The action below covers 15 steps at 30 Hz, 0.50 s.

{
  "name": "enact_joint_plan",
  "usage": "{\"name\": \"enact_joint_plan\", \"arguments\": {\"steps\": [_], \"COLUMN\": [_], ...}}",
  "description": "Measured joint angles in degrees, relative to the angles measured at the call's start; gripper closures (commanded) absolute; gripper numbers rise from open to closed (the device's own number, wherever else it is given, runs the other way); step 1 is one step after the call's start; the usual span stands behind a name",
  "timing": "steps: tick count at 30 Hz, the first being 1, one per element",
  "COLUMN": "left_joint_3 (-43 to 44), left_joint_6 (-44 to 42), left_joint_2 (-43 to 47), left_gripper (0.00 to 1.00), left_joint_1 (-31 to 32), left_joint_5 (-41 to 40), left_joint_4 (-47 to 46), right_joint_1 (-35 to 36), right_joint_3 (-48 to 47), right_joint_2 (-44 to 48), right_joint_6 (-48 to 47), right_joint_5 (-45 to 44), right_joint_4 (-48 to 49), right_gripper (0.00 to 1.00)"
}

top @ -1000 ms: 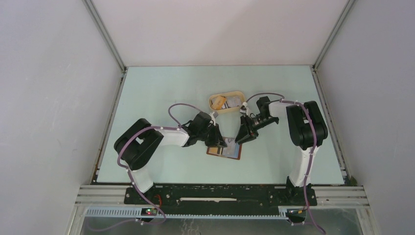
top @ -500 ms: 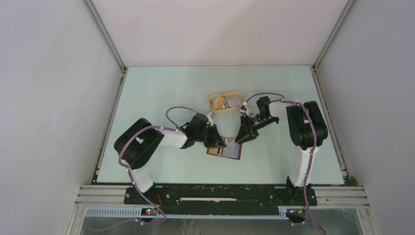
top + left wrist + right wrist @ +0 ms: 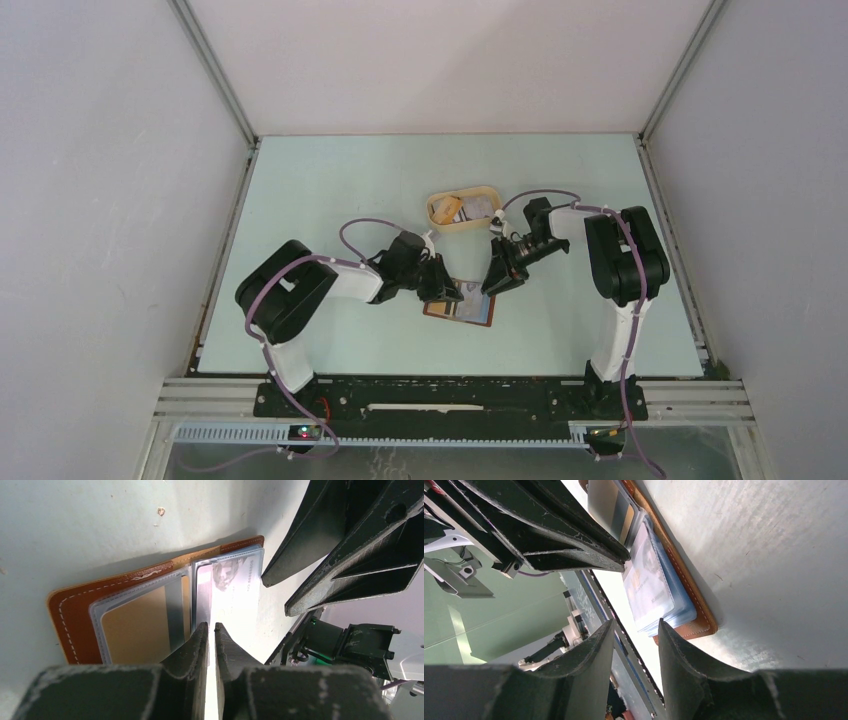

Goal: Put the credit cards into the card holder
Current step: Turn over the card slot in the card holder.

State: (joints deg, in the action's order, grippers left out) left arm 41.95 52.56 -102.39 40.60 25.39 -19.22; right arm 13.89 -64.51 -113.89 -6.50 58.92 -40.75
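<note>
The card holder (image 3: 75, 610) is laid open and flat on the tabletop (image 3: 330, 190) between the two arms, so that its clear pockets (image 3: 135, 617) are turned upward and can be reached. No card is seen between the left fingers (image 3: 192, 650), which are pressed almost together. A silvery card lies in the right-hand pocket. The right fingers (image 3: 681, 660) are held spread with nothing between them, just beside the holder's outer edge, probably so that the leather can be steadied. Whether the leather is actually touched cannot be told. What look like more cards (image 3: 478, 207) are left in the tray (image 3: 431, 210) farther back, but their number cannot be made out. How far the card has entered the pocket is hidden by glare and by the fingers, and its print is only partly legible.
</note>
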Motion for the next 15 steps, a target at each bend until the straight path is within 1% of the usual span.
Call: {"name": "enact_joint_plan", "arguments": {"steps": [15], "left_joint_3": [-0.02], "left_joint_6": [0.04], "left_joint_2": [-0.09], "left_gripper": [0.86], "left_joint_1": [-0.13], "left_joint_5": [0.35], "left_joint_4": [-0.22], "right_joint_1": [-0.04], "right_joint_3": [0.00], "right_joint_2": [0.20], "right_joint_6": [-1.62], "right_joint_5": [0.07], "right_joint_4": [-1.46], "right_gripper": [0.53]}}
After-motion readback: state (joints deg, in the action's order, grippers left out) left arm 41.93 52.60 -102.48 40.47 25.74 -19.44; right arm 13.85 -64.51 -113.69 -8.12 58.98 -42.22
